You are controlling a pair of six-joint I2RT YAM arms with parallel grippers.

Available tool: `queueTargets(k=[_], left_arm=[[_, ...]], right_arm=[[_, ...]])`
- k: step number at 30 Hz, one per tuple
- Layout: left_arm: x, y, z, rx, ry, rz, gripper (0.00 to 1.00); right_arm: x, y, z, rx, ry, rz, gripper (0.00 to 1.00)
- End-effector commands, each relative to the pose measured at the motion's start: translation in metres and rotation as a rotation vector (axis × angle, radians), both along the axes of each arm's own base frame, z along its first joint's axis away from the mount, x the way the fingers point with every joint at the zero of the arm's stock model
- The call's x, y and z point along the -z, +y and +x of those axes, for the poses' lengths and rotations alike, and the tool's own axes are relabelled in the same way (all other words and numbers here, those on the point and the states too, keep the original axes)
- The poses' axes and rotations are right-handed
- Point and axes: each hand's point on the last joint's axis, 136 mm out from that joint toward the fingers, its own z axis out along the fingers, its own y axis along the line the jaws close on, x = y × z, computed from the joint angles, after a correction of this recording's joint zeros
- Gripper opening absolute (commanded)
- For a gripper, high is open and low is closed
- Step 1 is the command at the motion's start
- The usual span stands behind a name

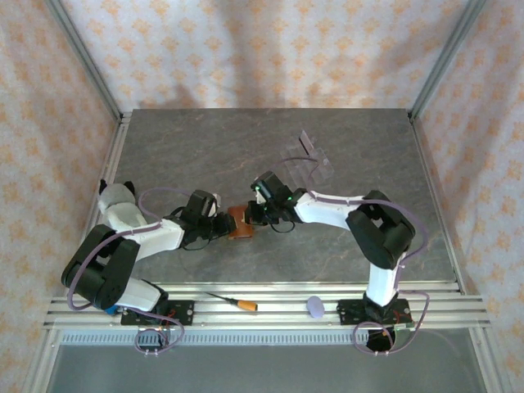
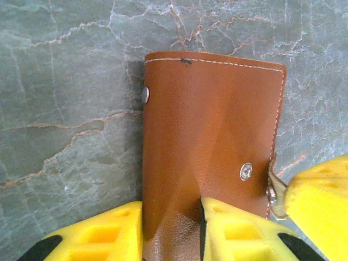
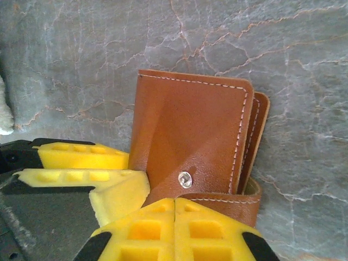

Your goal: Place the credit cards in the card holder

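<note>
The card holder (image 1: 240, 223) is a brown leather wallet lying folded on the grey stone table, with silver snap dots on its outside. In the left wrist view my left gripper (image 2: 171, 223) pinches the near end of the card holder (image 2: 212, 125). One yellow finger sits at its left edge and the other presses into the creased leather. My right gripper (image 3: 174, 204) is shut, pads together, with the tips against the folded strap of the card holder (image 3: 190, 130). From above, the left gripper (image 1: 223, 223) and the right gripper (image 1: 255, 214) meet at the wallet. The credit cards are out of view.
A clear plastic tray (image 1: 307, 160) stands behind the right arm. On the front rail lie an orange-handled screwdriver (image 1: 237, 304) and a small pale disc (image 1: 314, 306). Metal frame posts and patterned cloth walls close in the table.
</note>
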Motion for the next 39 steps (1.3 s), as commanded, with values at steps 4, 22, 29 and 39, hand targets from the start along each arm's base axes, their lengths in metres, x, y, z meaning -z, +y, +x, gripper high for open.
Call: queueTargets(k=[4, 22, 29, 39], left_arm=[[0.020, 0.003, -0.014, 0.018, 0.062, 0.029, 0.26], [-0.009, -0.005, -0.009, 0.053, 0.007, -0.011, 0.30], [-0.005, -0.001, -0.006, 0.062, 0.031, 0.040, 0.30], [0.014, -0.002, -0.005, 0.044, 0.070, 0.039, 0.28]], right_arm=[[-0.006, 0.011, 0.013, 0.008, -0.020, 0.030, 0.00], [-0.022, 0.000, 0.023, 0.028, -0.048, 0.037, 0.00], [-0.018, 0.010, 0.025, 0.026, -0.009, 0.089, 0.00], [-0.008, 0.010, 0.020, 0.007, 0.025, 0.083, 0.00]])
